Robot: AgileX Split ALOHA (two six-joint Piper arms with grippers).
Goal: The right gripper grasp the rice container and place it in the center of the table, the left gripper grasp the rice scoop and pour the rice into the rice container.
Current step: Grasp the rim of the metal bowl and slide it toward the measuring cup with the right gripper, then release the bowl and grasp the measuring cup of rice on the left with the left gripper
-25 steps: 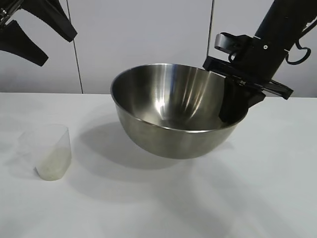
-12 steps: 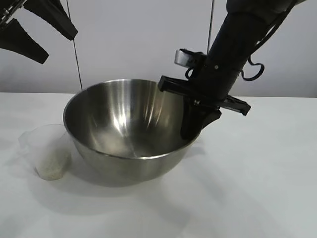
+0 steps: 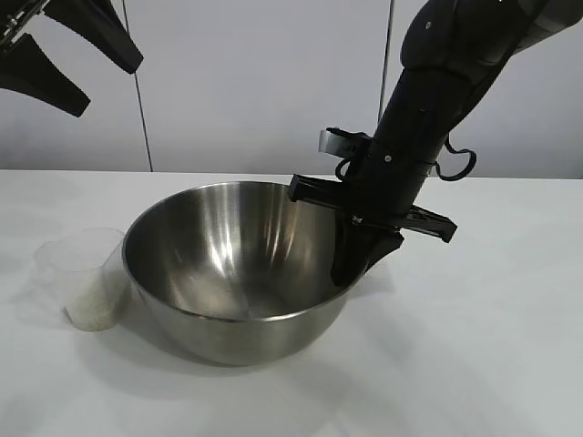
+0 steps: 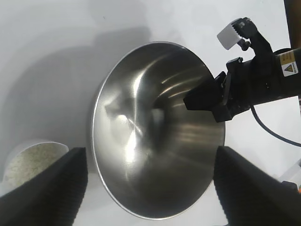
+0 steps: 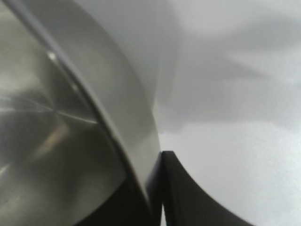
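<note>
The rice container, a wide steel bowl, rests on the white table near its middle. My right gripper straddles the bowl's right rim, one finger inside and one outside, shut on the wall; the right gripper shows its outer finger pressed to the steel. The rice scoop, a frosted plastic cup holding rice, stands just left of the bowl, close to its side. My left gripper hangs open high at the upper left, above the scoop and bowl, with nothing between its fingers.
A pale wall with vertical seams stands behind the table. Bare tabletop lies in front of the bowl and to its right. The right arm's black wrist and cable lean over the bowl's right side.
The right arm carried the bowl leftward and down from the air until it sat on the table beside the scoop. The left gripper stayed where it was.
</note>
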